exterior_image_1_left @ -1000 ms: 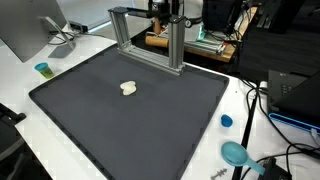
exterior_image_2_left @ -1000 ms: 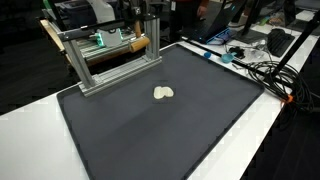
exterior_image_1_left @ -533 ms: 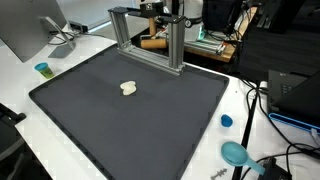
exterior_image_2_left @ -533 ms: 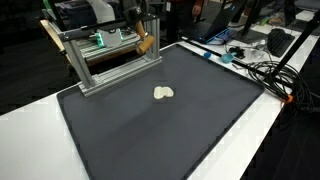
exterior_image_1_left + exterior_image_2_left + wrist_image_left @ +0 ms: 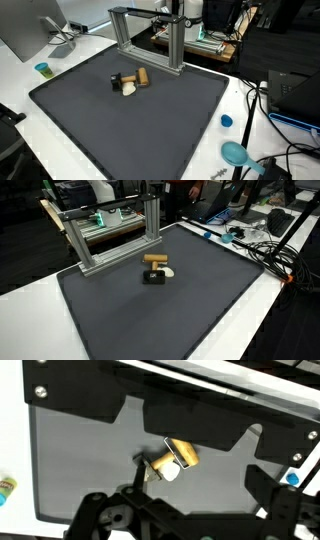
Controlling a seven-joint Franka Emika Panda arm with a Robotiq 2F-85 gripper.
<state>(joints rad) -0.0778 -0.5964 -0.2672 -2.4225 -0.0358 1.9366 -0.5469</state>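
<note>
The wooden-handled tool (image 5: 131, 79) lies on the mat (image 5: 100, 130) just in front of the frame (image 5: 177, 45), touching a pale lump (image 5: 128, 89); it looks light and stiff, best pinched across its bare handle, while the claw (image 5: 188, 512) gapes wide and empty above.

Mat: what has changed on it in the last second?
A brown-and-black tool, earlier up by the metal frame, now lies on the mat beside the cream lump. The claw is open, holding nothing. Lump and frame stayed put.
</note>
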